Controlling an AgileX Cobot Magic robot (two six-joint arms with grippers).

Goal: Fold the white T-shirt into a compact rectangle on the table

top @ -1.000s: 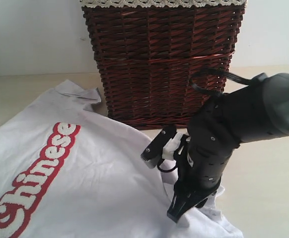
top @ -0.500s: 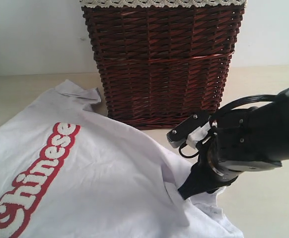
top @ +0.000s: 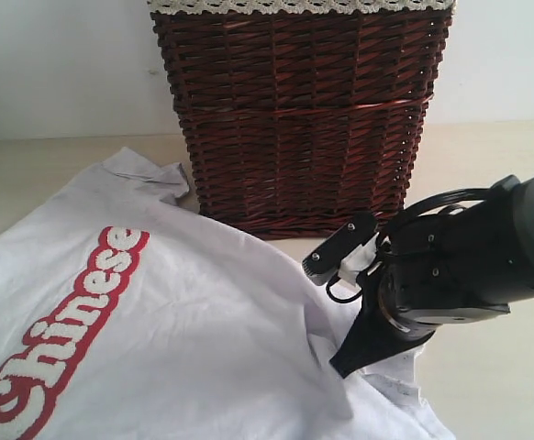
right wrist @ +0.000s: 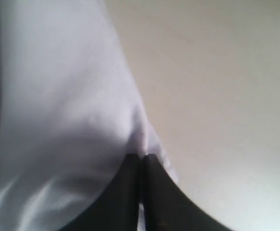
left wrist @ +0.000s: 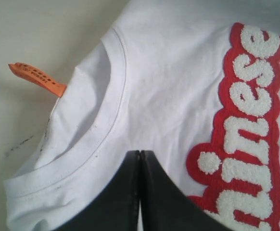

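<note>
Exterior view: the right pincer is sitting low on the shirt, at the edge of the cloth that lies on the basket side. The cloth is rising in a small ridge toward its tip. Right wrist view: the jaws are meeting with no gap, and a pucker of white cloth is gathering right at the tip, so this pincer is pinching the shirt. Bare table is showing just beyond the pinched edge.

Left wrist view: the left pincer is also pressing its jaws together, just beside the collar. Whether cloth is lying between them is not clear. The lettering is running along one side of the tip, and an orange tag is poking out past the neck opening, well ahead of it.

Progress, judged: the shirt is lying spread face-up on the table, print fully exposed, no fold showing in either view. The work is looking to be at its start, with a grip on one edge and possibly one at the neck. All folds are remaining, sides as well as the lengthwise ones, before any compact rectangle is forming.
</note>
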